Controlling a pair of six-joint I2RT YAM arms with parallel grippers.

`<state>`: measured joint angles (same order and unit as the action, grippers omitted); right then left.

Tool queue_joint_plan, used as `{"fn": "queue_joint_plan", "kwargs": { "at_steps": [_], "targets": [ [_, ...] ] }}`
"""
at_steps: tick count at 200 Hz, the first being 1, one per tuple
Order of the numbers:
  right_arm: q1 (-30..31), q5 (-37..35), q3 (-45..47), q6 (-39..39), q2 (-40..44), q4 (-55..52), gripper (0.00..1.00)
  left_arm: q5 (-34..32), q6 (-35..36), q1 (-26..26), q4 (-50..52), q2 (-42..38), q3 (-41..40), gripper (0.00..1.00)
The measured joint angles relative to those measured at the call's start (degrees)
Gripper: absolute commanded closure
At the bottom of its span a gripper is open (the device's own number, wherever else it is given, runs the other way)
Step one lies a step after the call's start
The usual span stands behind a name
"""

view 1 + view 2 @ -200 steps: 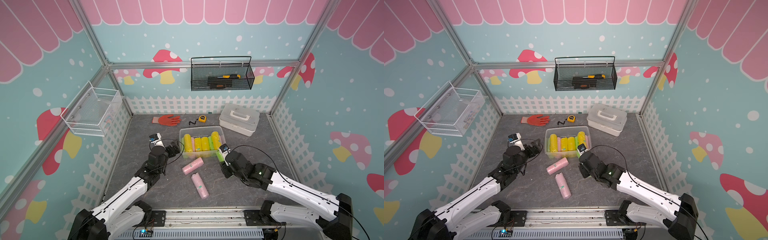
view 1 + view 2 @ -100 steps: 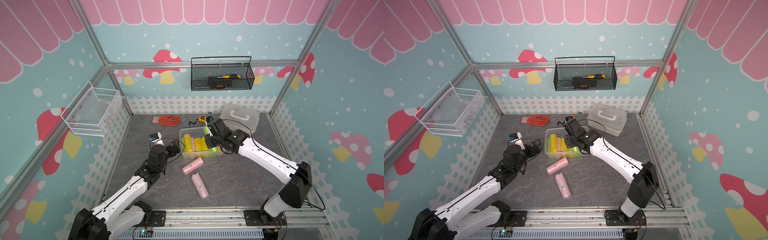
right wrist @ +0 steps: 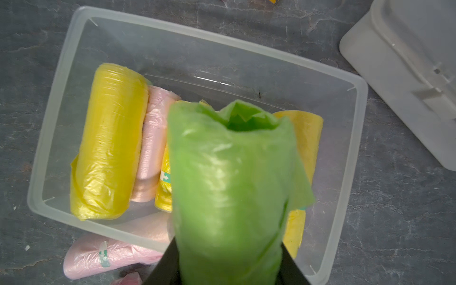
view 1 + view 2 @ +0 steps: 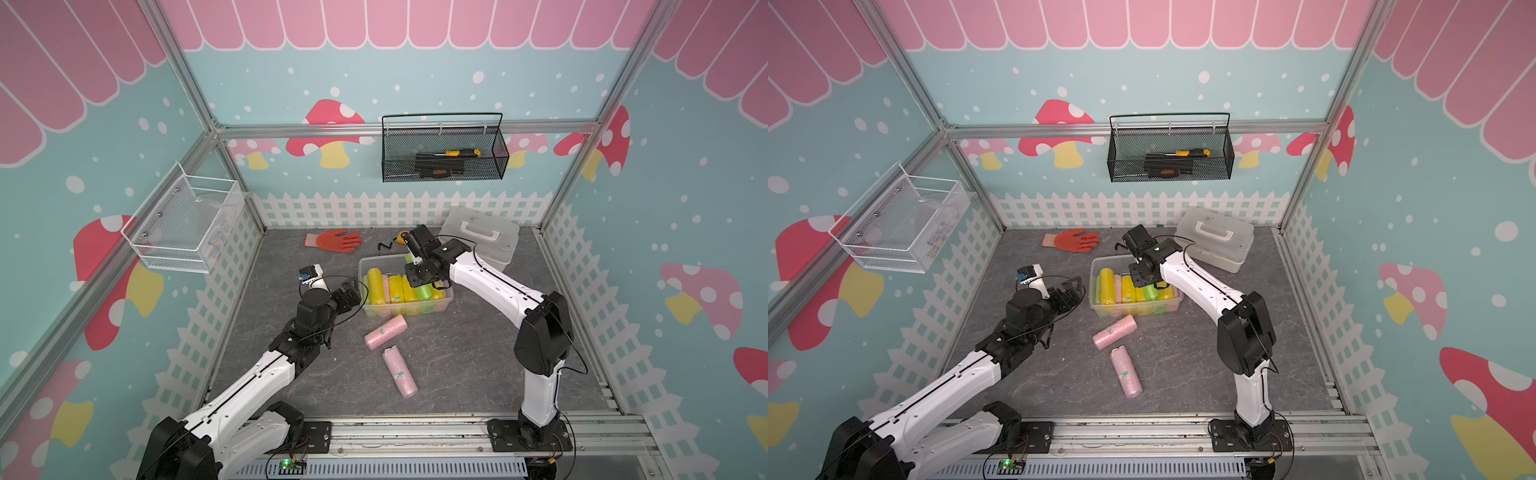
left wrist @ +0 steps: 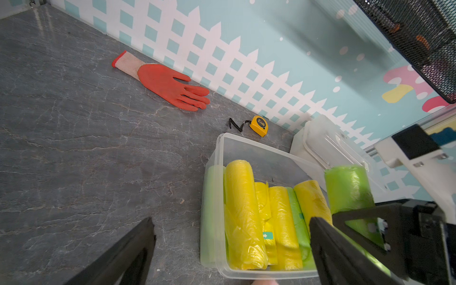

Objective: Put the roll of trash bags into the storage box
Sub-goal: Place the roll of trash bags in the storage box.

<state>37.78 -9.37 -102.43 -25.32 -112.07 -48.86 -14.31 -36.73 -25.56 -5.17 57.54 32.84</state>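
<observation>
one green roll [image 3: 229, 185] has moved above the storage box [image 3: 197, 49].

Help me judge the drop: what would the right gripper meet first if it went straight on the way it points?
Likely the yellow rolls lying in the storage box: the right gripper, shut on a green roll, points down into it. The held roll would touch first.

The yellow tape measure [image 5: 258, 125], right of centre in the left wrist view, bears a "2"; the smaller print beside it is unreadable. A teal sticker [image 5: 267, 235] on a yellow roll [image 5: 262, 199] shows a white arrow.
</observation>
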Motion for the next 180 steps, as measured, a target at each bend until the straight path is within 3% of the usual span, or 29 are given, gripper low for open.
{"fn": "queue_joint_plan", "kwargs": {
  "at_steps": [105, 180],
  "targets": [
    [-1.05, 1.11, -5.42, 0.35, -9.6, -1.01, 0.75, 0.52, -0.44, 0.04, 0.24, 0.46, 0.11, 0.02],
    [-1.11, 0.2, -6.47, -0.52, -12.79, -2.38, 0.5, 0.83, -0.66, 0.28, 0.35, 0.66, 0.11, 0.02]
  ]
}}
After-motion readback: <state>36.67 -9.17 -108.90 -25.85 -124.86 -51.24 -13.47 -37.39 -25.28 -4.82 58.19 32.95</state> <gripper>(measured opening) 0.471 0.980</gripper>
